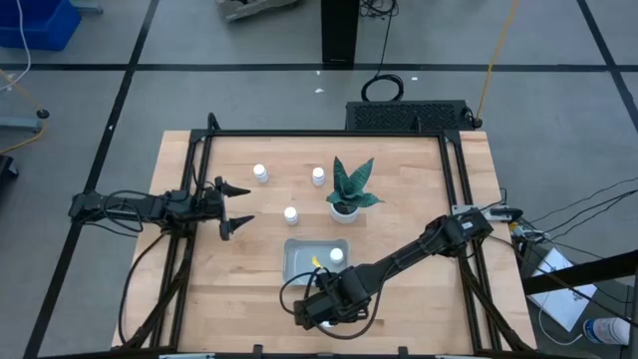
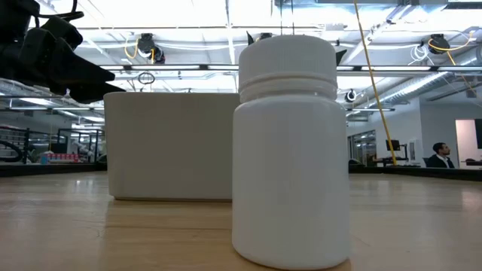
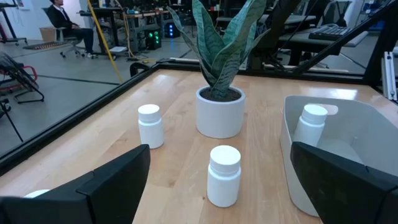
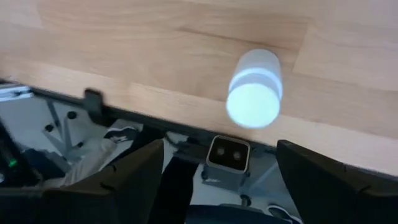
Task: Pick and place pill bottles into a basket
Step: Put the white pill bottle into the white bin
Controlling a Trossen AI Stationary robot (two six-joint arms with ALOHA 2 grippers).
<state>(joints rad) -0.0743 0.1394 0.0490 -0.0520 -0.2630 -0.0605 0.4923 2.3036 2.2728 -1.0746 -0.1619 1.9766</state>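
- The left gripper (image 1: pixel 242 204) hovers over the left part of the tabletop (image 1: pixel 199 289), its fingers spread wide and holding nothing.
- The right gripper (image 1: pixel 307 315) is low at the near edge of the tabletop, just in front of the basket (image 1: pixel 297 261); its fingers are spread, with one pill bottle (image 4: pixel 255 87) standing on the wood beyond them, not pinched.
- The basket sits near the middle of the tabletop's near half, and one pill bottle (image 1: pixel 337 256) stands inside it at its right end.
- Three more pill bottles stand on the bare wood: one (image 1: pixel 291 214) just beyond the basket, one (image 1: pixel 260 173) farther back on the left, one (image 1: pixel 318 176) farther back beside the potted plant (image 1: pixel 346 189).
- The plant stands just beyond the basket's far right corner.
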